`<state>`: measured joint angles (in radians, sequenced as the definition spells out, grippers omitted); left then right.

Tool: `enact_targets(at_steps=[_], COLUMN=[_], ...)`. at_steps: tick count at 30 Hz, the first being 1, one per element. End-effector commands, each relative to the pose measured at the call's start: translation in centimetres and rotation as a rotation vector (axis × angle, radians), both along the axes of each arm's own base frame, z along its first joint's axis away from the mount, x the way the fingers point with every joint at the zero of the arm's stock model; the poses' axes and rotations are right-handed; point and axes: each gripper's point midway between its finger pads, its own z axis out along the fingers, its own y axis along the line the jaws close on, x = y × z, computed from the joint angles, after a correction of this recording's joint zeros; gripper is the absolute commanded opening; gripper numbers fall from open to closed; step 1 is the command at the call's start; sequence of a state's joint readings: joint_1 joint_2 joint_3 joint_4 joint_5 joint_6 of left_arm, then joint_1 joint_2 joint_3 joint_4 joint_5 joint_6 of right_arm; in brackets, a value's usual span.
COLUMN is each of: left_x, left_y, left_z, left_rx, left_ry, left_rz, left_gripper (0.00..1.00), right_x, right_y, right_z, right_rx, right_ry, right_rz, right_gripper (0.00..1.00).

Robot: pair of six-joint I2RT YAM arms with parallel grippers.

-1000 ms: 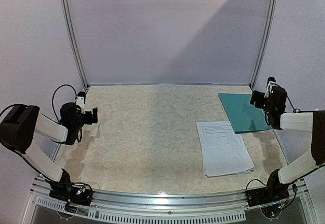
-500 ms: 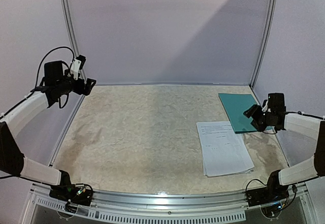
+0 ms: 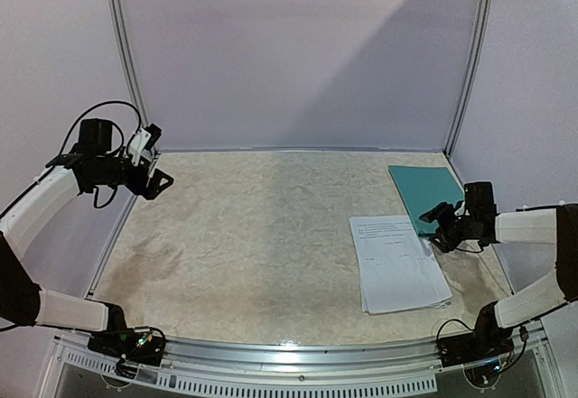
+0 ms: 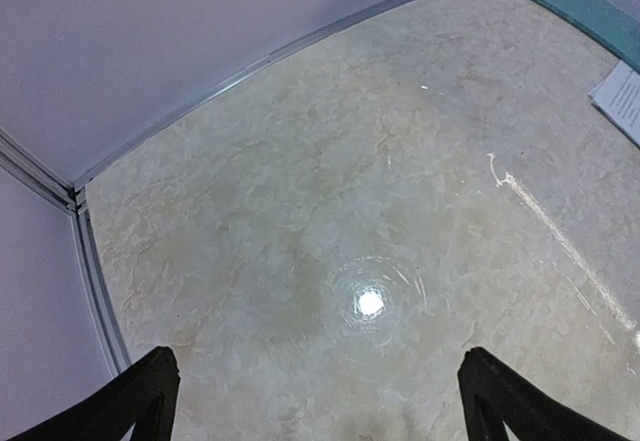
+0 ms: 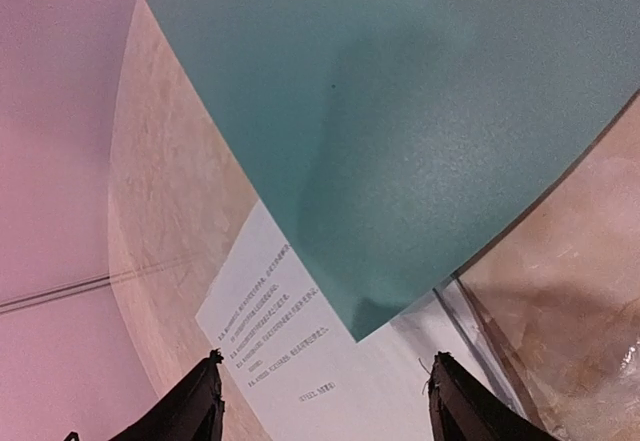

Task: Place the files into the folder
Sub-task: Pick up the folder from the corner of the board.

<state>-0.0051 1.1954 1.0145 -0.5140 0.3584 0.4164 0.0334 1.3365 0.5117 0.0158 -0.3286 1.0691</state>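
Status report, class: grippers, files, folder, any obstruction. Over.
Left gripper open, empty, high at far left. Right gripper open, low over the folder. Folder shut, its corner overlapping the files. Nothing in the way.

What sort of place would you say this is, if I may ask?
Probably a lab test booth: plain walls on metal rails, a marbled table, with a folder and files laid out.

Folder (image 5: 400, 111) partly beyond right wrist view

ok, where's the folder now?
Folder sits far right of the table in the top view, near corner overlapping the papers, right end effector just above.
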Motion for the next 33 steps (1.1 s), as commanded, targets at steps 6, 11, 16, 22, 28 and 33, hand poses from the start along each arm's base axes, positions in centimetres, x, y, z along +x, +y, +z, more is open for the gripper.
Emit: enact_targets(at_steps=[6, 11, 16, 22, 28, 33], left_x=[-0.9, -0.7, -0.9, -1.2, -1.3, -1.2], left_y=[-0.2, -0.3, -0.4, -0.6, -0.8, -1.0], left_z=[-0.8, -0.7, -0.9, -1.1, -1.4, -1.5], left_rx=[-0.013, -0.019, -0.018, -0.022, -0.028, -0.036], left_ry=[0.036, 0.039, 0.047, 0.058, 0.065, 0.068], left_rz=[-0.017, -0.014, -0.026, -0.044, -0.056, -0.06], left_gripper=[1.0, 1.0, 1.0, 1.0, 1.0, 0.99], right_x=[1.2, 2.3, 3.3, 3.4, 1.2, -0.9], right_y=[0.4, 0.0, 0.4, 0.7, -1.2, -2.2], right_z=[-1.1, -0.4, -0.2, -0.6, 0.5, 0.8], right_rx=[0.02, -0.01, 0.026, 0.11, 0.063, 0.002], right_ry=[0.005, -0.032, -0.059, -0.063, -0.051, -0.043], right_rz=[0.008, 0.007, 0.006, -0.042, -0.15, -0.178], right_gripper=[0.68, 0.63, 0.62, 0.62, 0.61, 0.62])
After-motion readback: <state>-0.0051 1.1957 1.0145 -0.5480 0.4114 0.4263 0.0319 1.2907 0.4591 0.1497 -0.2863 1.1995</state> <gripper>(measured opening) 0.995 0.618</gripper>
